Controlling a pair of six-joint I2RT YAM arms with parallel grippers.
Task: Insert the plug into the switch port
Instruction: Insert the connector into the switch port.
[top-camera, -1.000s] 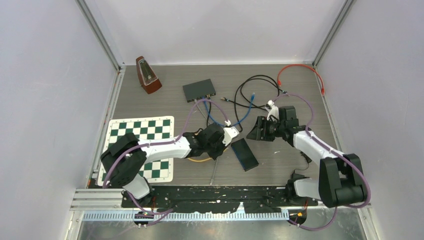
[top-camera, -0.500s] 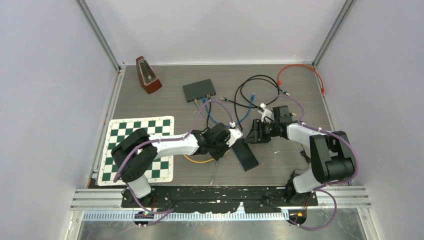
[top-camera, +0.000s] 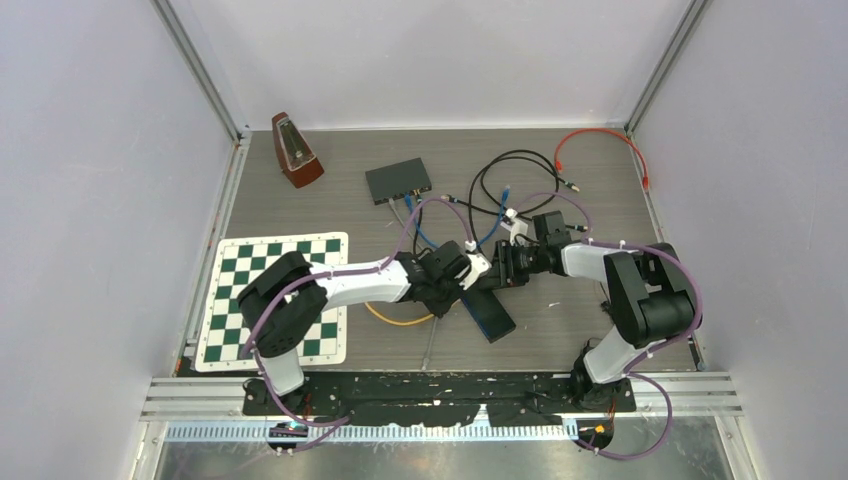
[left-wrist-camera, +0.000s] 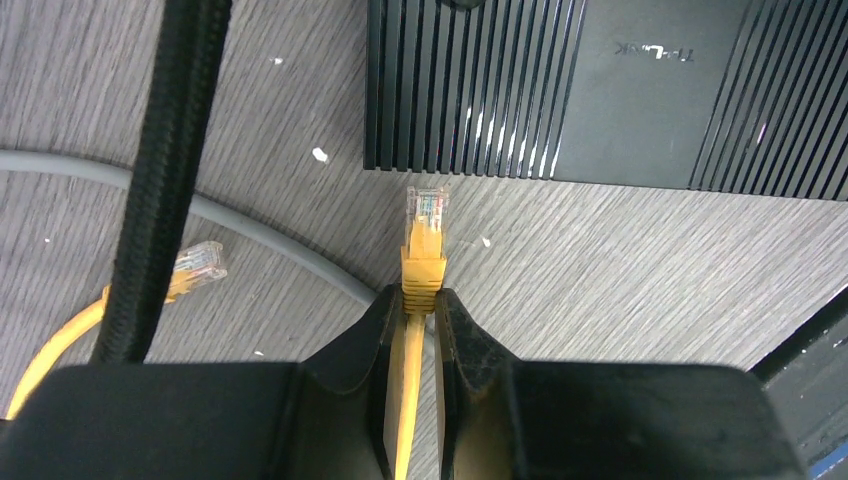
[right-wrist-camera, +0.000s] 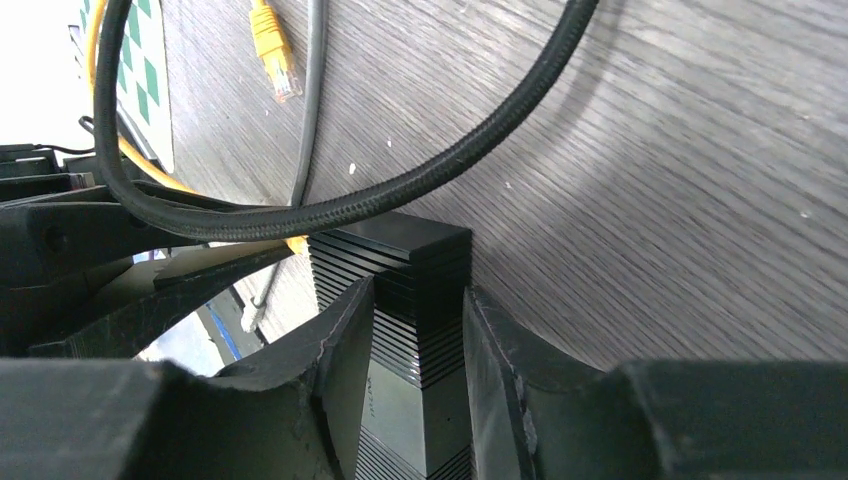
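Right jaws moved left, now straddle switch (right-wrist-camera: 400, 250) end; can't tell if clamped. Left jaws clenched on plug (left-wrist-camera: 424, 240) boot: light, stiff, best hold.

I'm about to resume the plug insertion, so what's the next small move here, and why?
Probably squeeze the right tool firmly onto the black switch: it straddles the switch, but a firm clamp isn't clear. The left tool holds the yellow plug aimed at its ribbed casing, so pushing could slide it.
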